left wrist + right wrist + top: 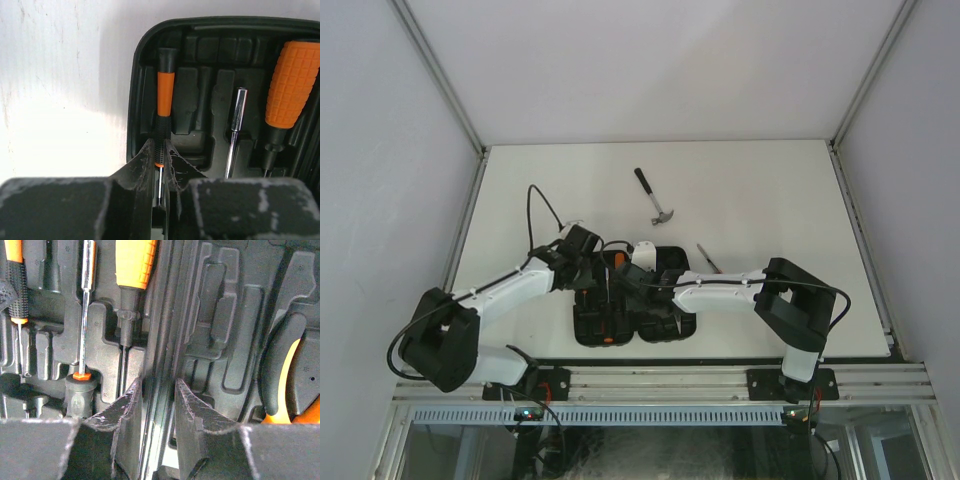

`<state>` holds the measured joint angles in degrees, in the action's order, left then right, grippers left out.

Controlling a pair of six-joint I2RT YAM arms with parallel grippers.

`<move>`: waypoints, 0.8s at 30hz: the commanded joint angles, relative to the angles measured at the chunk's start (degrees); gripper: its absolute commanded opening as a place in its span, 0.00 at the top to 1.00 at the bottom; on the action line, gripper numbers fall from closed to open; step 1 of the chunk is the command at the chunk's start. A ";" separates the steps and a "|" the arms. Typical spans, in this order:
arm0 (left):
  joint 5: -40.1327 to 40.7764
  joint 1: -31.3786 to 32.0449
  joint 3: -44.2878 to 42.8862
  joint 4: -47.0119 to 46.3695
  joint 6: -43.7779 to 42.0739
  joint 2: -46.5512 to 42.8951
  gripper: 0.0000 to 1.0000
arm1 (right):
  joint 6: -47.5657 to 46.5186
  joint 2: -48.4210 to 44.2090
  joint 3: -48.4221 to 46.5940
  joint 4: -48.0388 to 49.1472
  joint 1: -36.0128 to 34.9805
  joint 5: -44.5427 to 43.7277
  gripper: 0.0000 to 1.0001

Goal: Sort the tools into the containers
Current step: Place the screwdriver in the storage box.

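Observation:
The black tool case [660, 330] lies open near the table's front edge. My left gripper [160, 148] is shut on the knurled grip of a slim black-and-orange screwdriver [165, 92], which lies in the leftmost slot of the case [137, 75]. My right gripper [156, 386] straddles the central hinge ridge of the case [225, 340], its fingers pressed against both sides. A claw hammer [655, 197] and a dark screwdriver [709, 258] lie loose on the table. Orange pliers [282, 375] sit in the right half.
In the left half, a thick orange-handled screwdriver [292, 85] and a chrome shaft [235, 130] fill slots beside the slim one. Both arms crowd over the case [620, 285]. A black cable [535, 205] loops at the left. White walls enclose the table.

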<state>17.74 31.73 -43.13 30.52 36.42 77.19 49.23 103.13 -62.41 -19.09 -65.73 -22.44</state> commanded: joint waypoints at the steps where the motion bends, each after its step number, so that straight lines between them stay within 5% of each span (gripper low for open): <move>1: 0.32 -0.41 -3.42 -1.83 -0.78 0.97 0.85 | -1.51 4.18 3.34 -8.72 -1.68 4.86 0.86; 24: 1.15 -0.38 -5.36 0.00 -0.93 -0.28 0.86 | -1.77 4.97 3.35 -8.52 -1.50 5.21 0.86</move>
<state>17.80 31.70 -45.04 30.15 36.38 78.59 49.21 103.18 -62.41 -19.07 -65.73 -22.41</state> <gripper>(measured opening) 0.137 0.262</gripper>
